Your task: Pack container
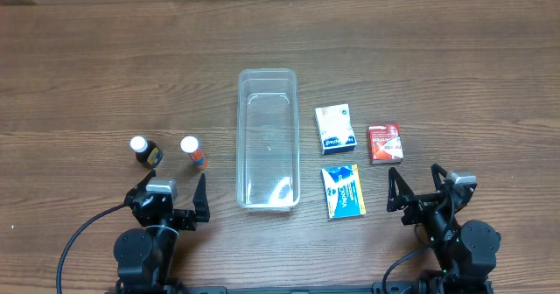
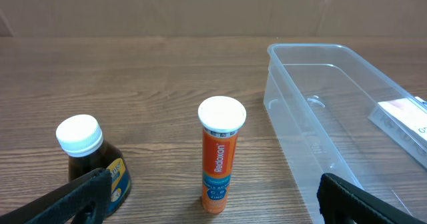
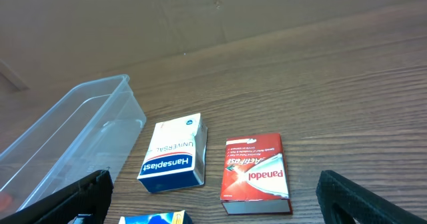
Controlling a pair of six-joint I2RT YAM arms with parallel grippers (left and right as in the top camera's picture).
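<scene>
The clear plastic container (image 1: 267,139) stands empty in the middle of the table; it also shows in the left wrist view (image 2: 333,111) and the right wrist view (image 3: 73,137). Left of it stand an orange tube (image 1: 194,152) (image 2: 220,154) and a dark bottle with a white cap (image 1: 145,150) (image 2: 90,154). Right of it lie a white and blue Hansaplast box (image 1: 335,129) (image 3: 173,152), a red Panadol box (image 1: 383,143) (image 3: 255,173) and a blue and yellow box (image 1: 343,191) (image 3: 153,218). My left gripper (image 1: 171,198) (image 2: 213,211) is open and empty, near the front edge. My right gripper (image 1: 415,189) (image 3: 213,204) is open and empty.
The wooden table (image 1: 455,75) runs wide on both sides. A cardboard wall stands behind the table's far edge (image 2: 167,11). A black cable (image 1: 79,237) loops from the left arm's base at the front.
</scene>
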